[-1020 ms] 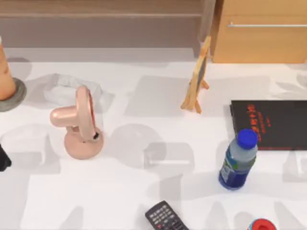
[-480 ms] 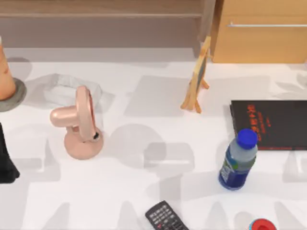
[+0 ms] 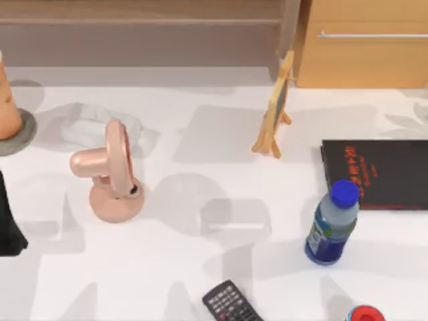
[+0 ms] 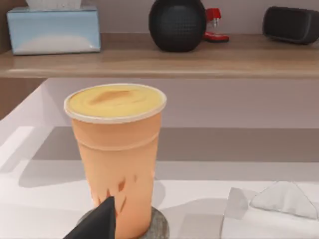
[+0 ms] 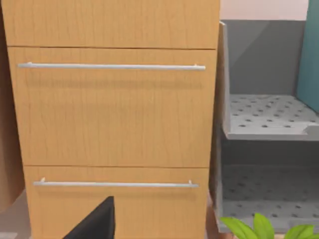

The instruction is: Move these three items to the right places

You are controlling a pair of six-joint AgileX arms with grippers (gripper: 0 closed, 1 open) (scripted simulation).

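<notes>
A tall peach-orange tapered cup-like item [image 3: 7, 107] stands upright on a round grey coaster [image 3: 25, 130] at the table's far left edge. In the left wrist view the same item [image 4: 117, 159] rises straight ahead, with a cream-yellow top. My left gripper [image 3: 8, 224] is at the left edge, nearer the front than the item and apart from it; one dark fingertip [image 4: 99, 221] shows in front of the coaster. One fingertip [image 5: 97, 219] of my right gripper faces the wooden drawer cabinet [image 5: 114, 109].
A pink desk fan [image 3: 110, 170] and a crumpled clear bag [image 3: 87, 127] sit right of the coaster. Farther right are a wooden easel [image 3: 274, 110], a black book [image 3: 378, 174], a blue bottle [image 3: 332, 224] and a remote [image 3: 231, 302]. A wall shelf [image 4: 199, 55] holds a tissue box.
My left arm has come farther into the top view from the left edge and then held almost still. Nothing on the table has moved.
</notes>
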